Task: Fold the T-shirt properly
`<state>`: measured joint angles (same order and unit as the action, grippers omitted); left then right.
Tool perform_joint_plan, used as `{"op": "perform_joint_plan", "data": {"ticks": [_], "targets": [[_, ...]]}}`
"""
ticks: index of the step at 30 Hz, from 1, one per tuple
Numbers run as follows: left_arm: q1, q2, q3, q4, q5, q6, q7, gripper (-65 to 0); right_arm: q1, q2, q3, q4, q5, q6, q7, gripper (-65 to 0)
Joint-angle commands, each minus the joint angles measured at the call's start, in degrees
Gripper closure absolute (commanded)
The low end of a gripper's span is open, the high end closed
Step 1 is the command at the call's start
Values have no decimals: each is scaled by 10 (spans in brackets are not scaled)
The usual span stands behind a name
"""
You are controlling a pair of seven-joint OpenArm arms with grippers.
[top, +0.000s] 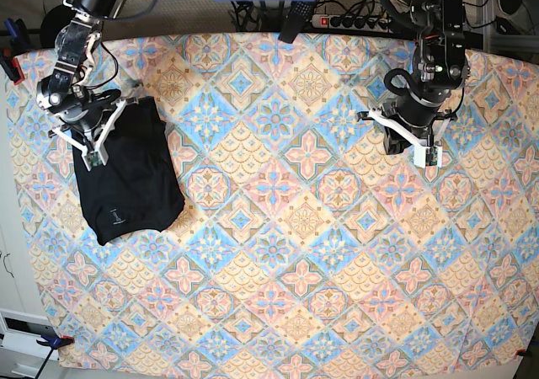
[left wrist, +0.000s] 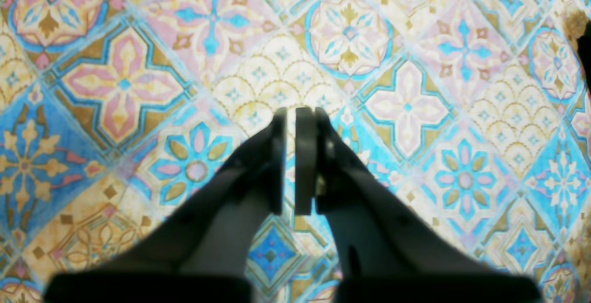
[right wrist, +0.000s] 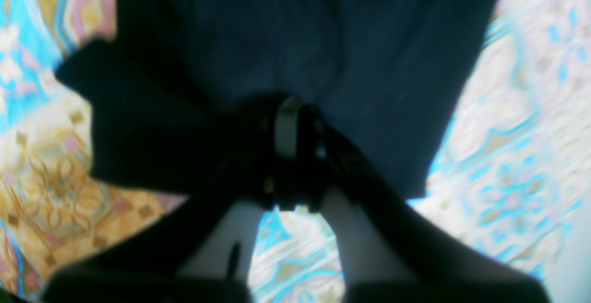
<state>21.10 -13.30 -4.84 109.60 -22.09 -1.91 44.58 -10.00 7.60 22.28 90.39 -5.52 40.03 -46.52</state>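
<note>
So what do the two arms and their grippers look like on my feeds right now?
Both arms are black and jointed, with white brackets at the wrists and black cables trailing from their bases. The left gripper and right gripper have flat dark fingers on pale grey, tapering mounts.

Patterned tablecloth (top: 286, 227), power strip (top: 354, 21)

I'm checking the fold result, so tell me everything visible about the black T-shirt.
The T-shirt is plain black, soft-looking fabric, folded into a compact, roughly rectangular bundle lying flat on the patterned tablecloth near the base view's left edge. Its surface shows mild wrinkles, and a tiny pale mark sits near its lower end. The right gripper, shut, is over its upper part; whether it touches the cloth cannot be told. In the right wrist view one corner juts out sideways.
</note>
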Motion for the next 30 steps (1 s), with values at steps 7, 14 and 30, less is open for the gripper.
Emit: {"op": "perform_joint_plan", "data": {"ticks": [7,14,30], "targets": [[-3,-4,-2,9,-2,-2,-10,-18,-24,2,-38,7,8,0,13,-27],[-3,-4,-3,9,-2,-2,-10,-18,-18,-10,-72,7,6,0,10,-27],[-3,-6,-2,12,-2,-2,-10,-17,-2,-32,-64,25,8,0,9,-27]]}}
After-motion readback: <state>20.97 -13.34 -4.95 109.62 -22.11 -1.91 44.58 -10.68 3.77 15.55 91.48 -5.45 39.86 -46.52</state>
